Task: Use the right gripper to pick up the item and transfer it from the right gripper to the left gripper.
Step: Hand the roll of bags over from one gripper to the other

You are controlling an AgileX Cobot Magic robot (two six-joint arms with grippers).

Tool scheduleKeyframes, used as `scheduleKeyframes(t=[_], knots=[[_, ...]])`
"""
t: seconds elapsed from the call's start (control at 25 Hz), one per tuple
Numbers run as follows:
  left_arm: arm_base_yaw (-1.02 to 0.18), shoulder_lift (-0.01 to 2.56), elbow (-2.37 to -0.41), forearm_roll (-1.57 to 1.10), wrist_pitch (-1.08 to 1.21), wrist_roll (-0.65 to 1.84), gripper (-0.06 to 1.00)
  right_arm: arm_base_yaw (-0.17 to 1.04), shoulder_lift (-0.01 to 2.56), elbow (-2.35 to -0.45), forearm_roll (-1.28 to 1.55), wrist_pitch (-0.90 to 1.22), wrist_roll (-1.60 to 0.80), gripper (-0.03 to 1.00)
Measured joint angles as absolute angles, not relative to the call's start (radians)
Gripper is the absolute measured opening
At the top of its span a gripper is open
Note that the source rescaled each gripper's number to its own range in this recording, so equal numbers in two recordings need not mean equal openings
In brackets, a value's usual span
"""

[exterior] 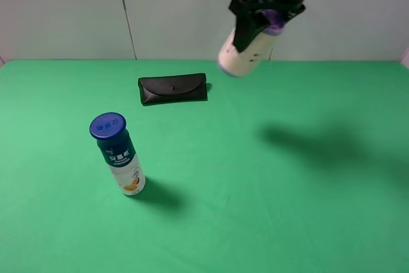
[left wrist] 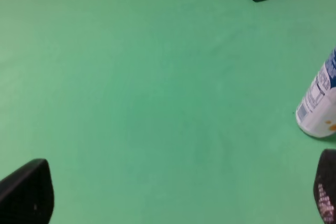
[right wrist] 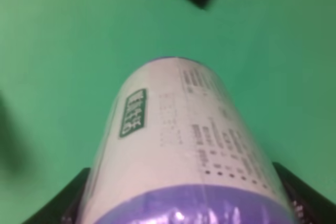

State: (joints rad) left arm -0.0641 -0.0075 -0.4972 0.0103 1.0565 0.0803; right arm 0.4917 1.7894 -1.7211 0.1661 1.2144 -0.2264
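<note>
The item [exterior: 243,55], one short cream cylinder, is held in the air above the far side of the green table [exterior: 287,222], toward 1 o'clock in the high view. It is tilted. Its long axis runs from 1 o'clock to 7 o'clock, with the purple foil end uppermost at 1 o'clock and the plain cream base pointing down toward 7 o'clock. The right gripper [exterior: 268,20] clamps it at the purple-rimmed end, one dark finger on each side. Most of the body juts out from the jaws toward 7 o'clock. In the right wrist view the fingers [right wrist: 71,203] flank the purple band, and the printed cream wall stretches away from the camera. The item's shadow lies on the cloth at 3 o'clock, well apart from it. The left gripper [left wrist: 176,195] shows only in its own wrist view. Its two black fingertips are spread wide, with bare green cloth and nothing else between them. One blue-capped bottle [exterior: 118,155] stands upright at 8 o'clock. One flat black case [exterior: 173,87] lies at 11 o'clock, well apart from the bottle and below the item's base in the high view. In all there are one item, one bottle, one case and two grippers.
</note>
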Motion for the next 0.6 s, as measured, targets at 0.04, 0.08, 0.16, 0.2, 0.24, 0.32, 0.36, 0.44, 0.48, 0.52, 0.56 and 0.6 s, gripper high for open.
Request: scheduleKeyframes(t=[0.04,0.08,0.16,0.2,0.24,0.32,0.36,0.44,0.48,0.52,0.56,0.6], knots=[[-0.064,-0.008,-0.497,0.010,1.057,0.083,0.98,0.514,1.789,-1.721,0.176,1.215,-0.232,0.06],[-0.064,-0.008,-0.497,0.010,1.057,0.086,0.97,0.542,1.789,-1.721,0.188,1.217,-0.243,0.06],[-0.064,0.001,-0.499,0.007,1.058,0.101,0.96,0.590,1.789,-1.721,0.208,1.220,-0.257,0.06],[-0.064,0.021,-0.504,0.000,1.059,0.113,0.95,0.613,1.789,-1.721,0.227,1.219,-0.264,0.06],[-0.064,0.051,-0.509,-0.010,1.056,0.132,0.95,0.634,1.789,-1.721,0.238,1.215,-0.273,0.06],[-0.064,0.115,-0.519,-0.033,1.045,0.185,0.94,0.665,1.789,-1.722,0.260,1.212,-0.287,0.06],[-0.064,0.153,-0.522,-0.045,1.033,0.211,0.94,0.675,1.789,-1.726,0.267,1.212,-0.292,0.06],[-0.064,0.227,-0.525,-0.076,0.993,0.274,0.94,0.690,1.789,-1.744,0.282,1.212,-0.302,0.06],[-0.064,0.268,-0.526,-0.097,0.972,0.305,0.94,0.692,1.789,-1.754,0.289,1.212,-0.305,0.06],[-0.064,0.308,-0.526,-0.116,0.942,0.333,0.94,0.693,1.789,-1.770,0.292,1.212,-0.307,0.06],[-0.064,0.342,-0.526,-0.139,0.908,0.368,0.94,0.693,1.789,-1.784,0.293,1.211,-0.309,0.06],[-0.064,0.381,-0.526,-0.165,0.872,0.407,0.94,0.693,1.789,-1.800,0.294,1.211,-0.311,0.06]])
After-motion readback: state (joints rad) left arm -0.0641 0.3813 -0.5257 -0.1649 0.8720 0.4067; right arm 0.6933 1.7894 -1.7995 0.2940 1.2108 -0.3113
